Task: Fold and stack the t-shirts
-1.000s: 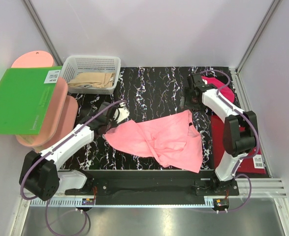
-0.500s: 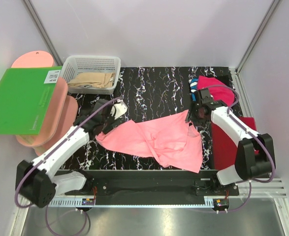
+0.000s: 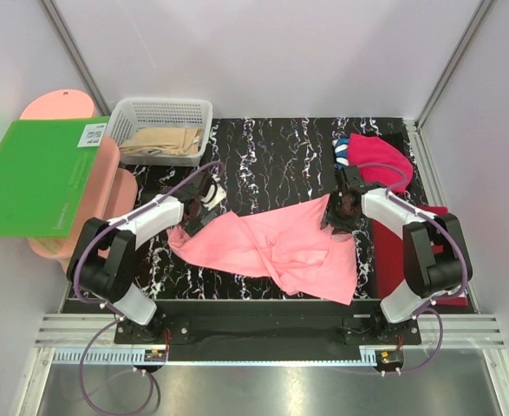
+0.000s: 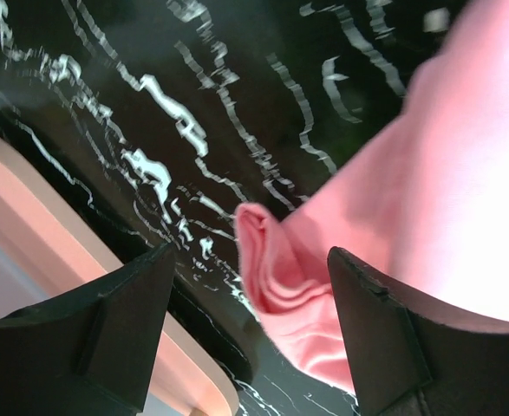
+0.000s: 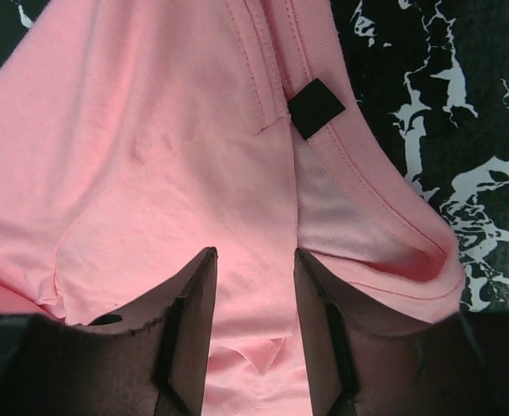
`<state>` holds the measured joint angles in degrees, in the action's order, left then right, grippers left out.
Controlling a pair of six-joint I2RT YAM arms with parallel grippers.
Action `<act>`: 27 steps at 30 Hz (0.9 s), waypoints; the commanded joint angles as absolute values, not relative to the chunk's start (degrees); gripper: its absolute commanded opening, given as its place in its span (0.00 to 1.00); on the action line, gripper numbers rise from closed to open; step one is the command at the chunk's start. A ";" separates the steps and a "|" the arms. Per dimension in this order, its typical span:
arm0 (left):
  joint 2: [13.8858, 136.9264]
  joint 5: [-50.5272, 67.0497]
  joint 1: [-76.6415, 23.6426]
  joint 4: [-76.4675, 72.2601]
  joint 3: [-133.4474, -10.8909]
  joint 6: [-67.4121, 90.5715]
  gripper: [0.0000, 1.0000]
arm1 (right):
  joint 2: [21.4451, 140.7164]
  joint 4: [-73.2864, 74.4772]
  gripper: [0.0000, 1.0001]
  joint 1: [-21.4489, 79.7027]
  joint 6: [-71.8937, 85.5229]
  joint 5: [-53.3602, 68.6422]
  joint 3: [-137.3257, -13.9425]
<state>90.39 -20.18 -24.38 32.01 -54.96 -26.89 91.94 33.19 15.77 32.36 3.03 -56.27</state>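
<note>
The salmon-pink t-shirt (image 3: pixel 280 247) lies crumpled and spread on the black marbled table (image 3: pixel 271 160). My left gripper (image 3: pixel 199 215) is open at the shirt's left corner; in the left wrist view that bunched corner (image 4: pixel 276 277) sits between the fingers (image 4: pixel 115 334). My right gripper (image 3: pixel 339 213) is open over the shirt's upper right part; in the right wrist view the collar with a black tag (image 5: pixel 316 107) lies just ahead of the fingers (image 5: pixel 189 321). The magenta t-shirt (image 3: pixel 378 156) and a bit of the blue one (image 3: pixel 342 154) lie at the back right.
A white basket (image 3: pixel 162 114) holding beige cloth stands at the back left. A flat green board (image 3: pixel 37 178) rests on pink boards (image 3: pixel 107 204) at the left. A dark-red board (image 3: pixel 394 251) lies along the right edge.
My right gripper has come forward from beside the magenta shirt down to the pink shirt's collar area. My left arm has swung its elbow back while its gripper stayed at the shirt's left corner.
</note>
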 commanded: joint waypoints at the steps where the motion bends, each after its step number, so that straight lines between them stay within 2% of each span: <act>1: 87.73 -21.18 -22.33 30.41 -55.99 -25.66 0.76 | 94.03 29.27 0.48 16.17 33.14 5.10 -55.72; 11: 81.83 -21.36 -19.87 30.23 -49.49 -26.19 0.77 | 98.43 25.93 0.44 16.08 32.78 5.98 -54.32; 14: 82.70 -21.45 -19.69 29.97 -48.43 -25.58 0.78 | 99.14 25.23 0.34 16.08 33.05 6.33 -53.97; 15: 83.23 -21.45 -19.69 29.97 -48.17 -25.49 0.79 | 99.23 25.14 0.23 16.08 32.96 6.42 -53.96; 18: 84.46 -22.06 -19.42 29.27 -47.55 -25.05 0.79 | 98.62 25.14 0.04 16.08 33.05 6.42 -53.79; 19: 84.81 -21.54 -19.34 29.18 -47.55 -24.96 0.79 | 98.44 25.14 0.00 16.00 32.96 6.50 -53.79; 25: 88.15 -19.69 -19.16 28.30 -50.00 -24.09 0.76 | 97.21 25.22 0.00 16.08 33.13 7.29 -53.61; 27: 89.38 -18.81 -19.16 29.00 -51.84 -23.64 0.70 | 96.77 25.31 0.00 16.08 33.31 7.47 -53.44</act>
<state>87.55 -20.60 -19.51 30.39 -47.99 -25.17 97.45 25.74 15.75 33.26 7.09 -54.74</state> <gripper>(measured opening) 0.737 0.011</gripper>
